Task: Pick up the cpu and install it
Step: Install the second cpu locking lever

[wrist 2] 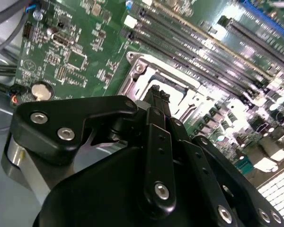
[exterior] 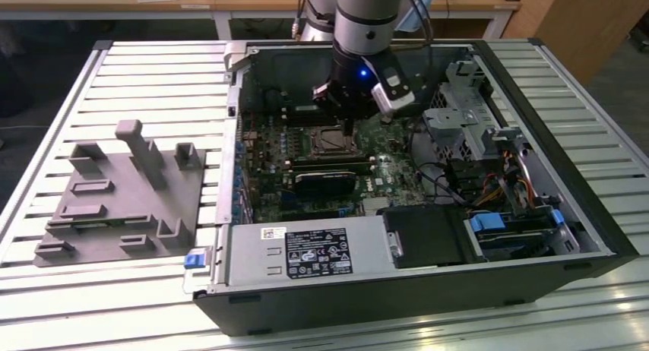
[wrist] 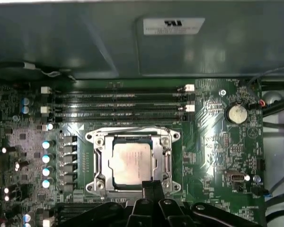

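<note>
The cpu (wrist: 130, 161), a pale silver square, lies flat inside the metal socket frame (wrist: 98, 161) on the green motherboard (wrist: 213, 146). In the first wrist view my gripper (wrist: 151, 184) hangs just over the socket's near edge, its two thin black fingers pressed together with nothing between them. In the second wrist view the same shut fingertips (wrist 2: 155, 94) point down at the socket frame (wrist 2: 135, 71), hiding most of what lies within it. In the exterior view the gripper (exterior: 348, 128) stands upright inside the open computer case, right above the socket (exterior: 327, 143).
A grey holder block (exterior: 121, 191) sits on the slatted table at the exterior view's left. Memory slots (wrist: 118, 106) run beside the socket, and a coin battery (wrist: 236, 113) lies near it. The case walls (exterior: 231, 138), drive cage (exterior: 461, 123), cables (exterior: 487, 185) and power supply (exterior: 304, 252) hem in the board.
</note>
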### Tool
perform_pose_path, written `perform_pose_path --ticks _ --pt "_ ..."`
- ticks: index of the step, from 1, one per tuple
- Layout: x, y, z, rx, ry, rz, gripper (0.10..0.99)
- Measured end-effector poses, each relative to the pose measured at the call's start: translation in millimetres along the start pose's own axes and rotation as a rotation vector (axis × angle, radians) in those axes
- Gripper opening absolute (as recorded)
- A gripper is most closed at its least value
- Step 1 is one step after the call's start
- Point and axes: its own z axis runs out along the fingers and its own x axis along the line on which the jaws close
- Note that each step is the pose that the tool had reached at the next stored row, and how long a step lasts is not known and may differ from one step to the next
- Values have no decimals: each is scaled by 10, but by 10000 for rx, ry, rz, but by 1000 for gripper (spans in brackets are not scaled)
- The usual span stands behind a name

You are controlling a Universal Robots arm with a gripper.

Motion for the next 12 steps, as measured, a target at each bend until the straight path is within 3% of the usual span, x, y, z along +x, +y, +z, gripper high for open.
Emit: perform_pose_path --ticks 6,12 --pt "-1 -34 9 2 25 -14 106" --pt "-2 -136 6 1 25 -26 106"
